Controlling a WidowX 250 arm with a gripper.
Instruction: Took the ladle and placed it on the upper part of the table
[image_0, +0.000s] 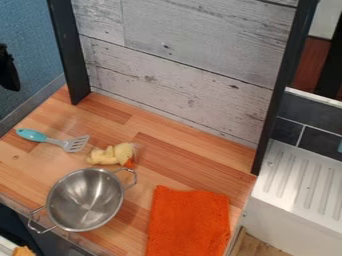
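A steel pot (85, 200) sits on the worktop (180, 167); beyond it, toward the left, lies a slotted spatula (56, 142), likely light, stiff, best held by its turquoise handle (31, 134). Whether the claw (11, 84) is spread is unclear.

From view centre, I see: 9 o'clock, turner (31, 134), teal handle, silver-grey head. 8 o'clock, toy (108, 155), pale yellow, orange bit. 7 o'clock, pot (85, 200), silver. 6 o'clock, cloth (189, 220), solid orange. 12 o'clock, backboard (194, 40), grey woodgrain, dark knots. 10 o'clock, wall (30, 37), blue.
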